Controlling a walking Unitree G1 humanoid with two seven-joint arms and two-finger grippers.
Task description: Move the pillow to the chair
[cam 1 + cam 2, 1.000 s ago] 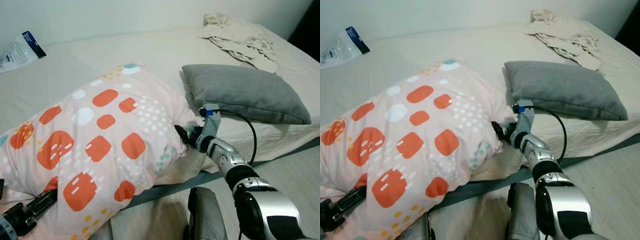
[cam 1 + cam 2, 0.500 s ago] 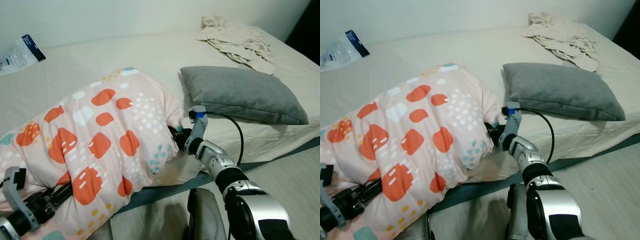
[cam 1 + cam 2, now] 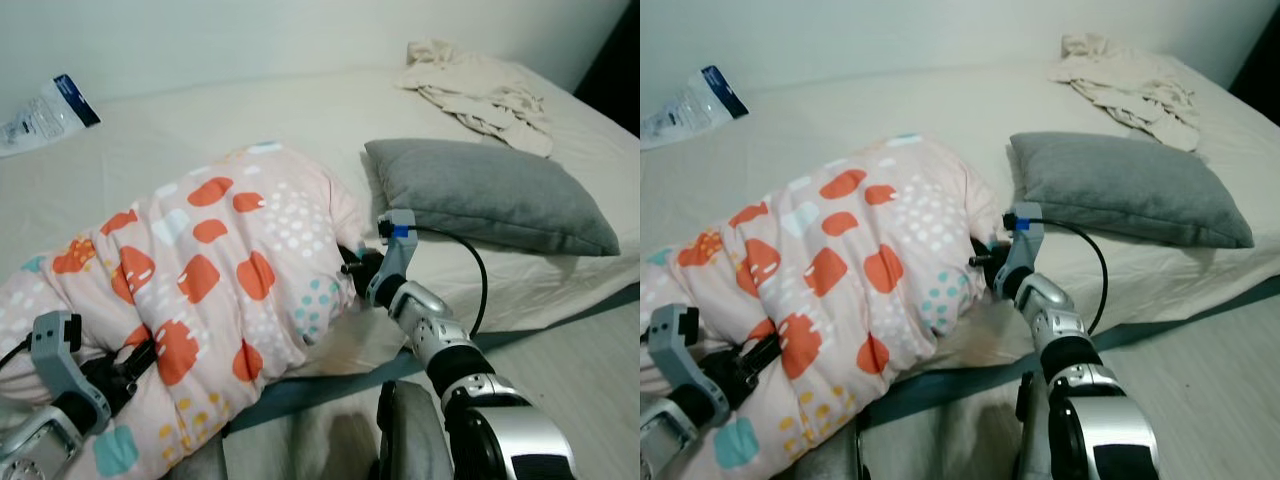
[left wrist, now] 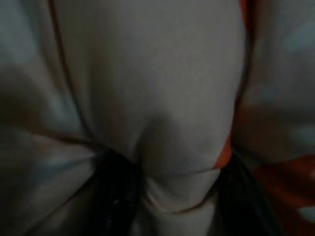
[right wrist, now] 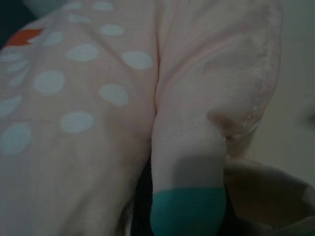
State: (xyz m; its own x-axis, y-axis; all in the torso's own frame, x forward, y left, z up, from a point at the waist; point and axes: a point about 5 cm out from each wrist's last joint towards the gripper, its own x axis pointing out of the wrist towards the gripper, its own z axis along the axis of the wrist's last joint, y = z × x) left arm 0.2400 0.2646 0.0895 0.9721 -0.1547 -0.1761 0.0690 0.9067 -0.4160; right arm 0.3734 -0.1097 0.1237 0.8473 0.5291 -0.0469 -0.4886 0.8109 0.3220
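We had both jaws clamped on the pillow (image 3: 210,270), still on the bed (image 3: 200,120); lifting came next.

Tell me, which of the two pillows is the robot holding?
The pink pillow with orange patches: both tools, left and right, pinch its fabric. The grey pillow lies untouched beside it on the bed.

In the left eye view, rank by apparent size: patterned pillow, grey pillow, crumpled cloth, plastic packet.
1. patterned pillow, though it lies nearest the camera
2. grey pillow
3. crumpled cloth, farther back, so true size is unsure
4. plastic packet, partly cut off at the frame edge
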